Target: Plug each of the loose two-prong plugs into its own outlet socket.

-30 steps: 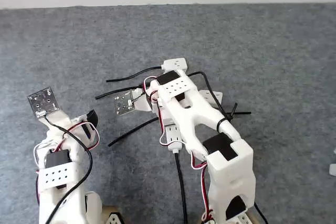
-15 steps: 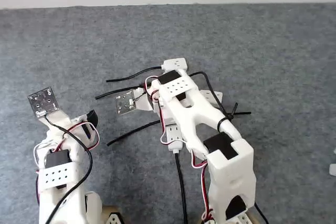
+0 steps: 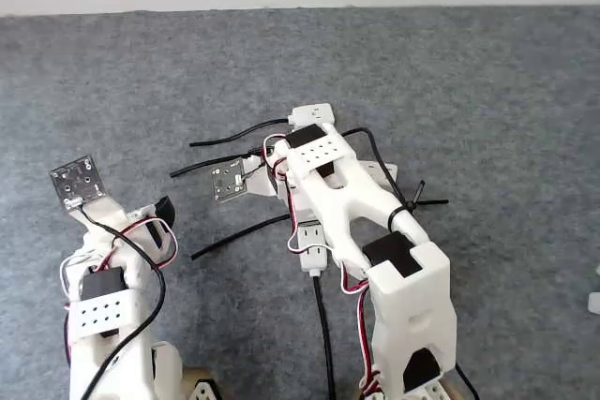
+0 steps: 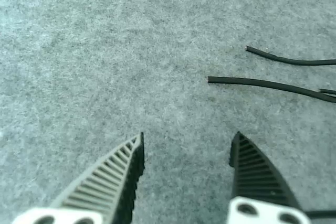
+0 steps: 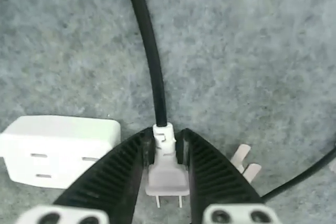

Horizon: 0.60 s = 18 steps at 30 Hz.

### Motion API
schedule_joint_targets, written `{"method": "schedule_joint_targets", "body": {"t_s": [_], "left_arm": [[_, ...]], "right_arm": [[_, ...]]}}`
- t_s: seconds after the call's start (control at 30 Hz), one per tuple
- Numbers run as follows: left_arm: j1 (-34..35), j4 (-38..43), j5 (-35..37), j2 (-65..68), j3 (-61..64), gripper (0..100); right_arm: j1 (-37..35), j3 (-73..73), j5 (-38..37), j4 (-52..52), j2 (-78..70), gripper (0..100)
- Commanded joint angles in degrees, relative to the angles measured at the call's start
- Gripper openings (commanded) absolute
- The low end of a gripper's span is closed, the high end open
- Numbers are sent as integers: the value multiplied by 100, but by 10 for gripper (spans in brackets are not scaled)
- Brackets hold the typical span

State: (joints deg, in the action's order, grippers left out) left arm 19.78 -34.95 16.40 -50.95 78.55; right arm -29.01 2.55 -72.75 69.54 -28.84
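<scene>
My right gripper (image 5: 167,136) is shut on a white two-prong plug (image 5: 166,174) with a thick black cord (image 5: 147,51) running away from it. The plug's prongs stick out clear of the fingers, just above the grey carpet. A white outlet block (image 5: 58,150) with slot pairs lies beside the plug, apart from it. In the high view the outlet block (image 3: 312,115) sits just beside the right arm (image 3: 347,203). A second plug's prongs (image 5: 245,163) show on the other side. My left gripper (image 4: 189,136) hangs open over bare carpet, near two loose cord ends (image 4: 262,83).
Thin black cords (image 3: 234,133) trail left of the outlet block, and another cord (image 3: 239,231) lies between the two arms. A small white piece (image 3: 594,303) sits at the right edge. The left arm (image 3: 103,297) stands at the lower left.
The right arm has shifted slightly to the right with the plug in its grip, and the loose cord between the arms moved a little. The left arm has stayed still.
</scene>
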Motion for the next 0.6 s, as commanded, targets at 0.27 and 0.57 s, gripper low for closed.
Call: {"method": "schedule_joint_targets", "body": {"t_s": [0.27,0.57], "left_arm": [[35,158,-35,-105,-31,250],[26,158,-35,-105,-31,250]], "right_arm": [[40,211,-53,-207,31,10],[-119,273,1275,-251,901,9]]}}
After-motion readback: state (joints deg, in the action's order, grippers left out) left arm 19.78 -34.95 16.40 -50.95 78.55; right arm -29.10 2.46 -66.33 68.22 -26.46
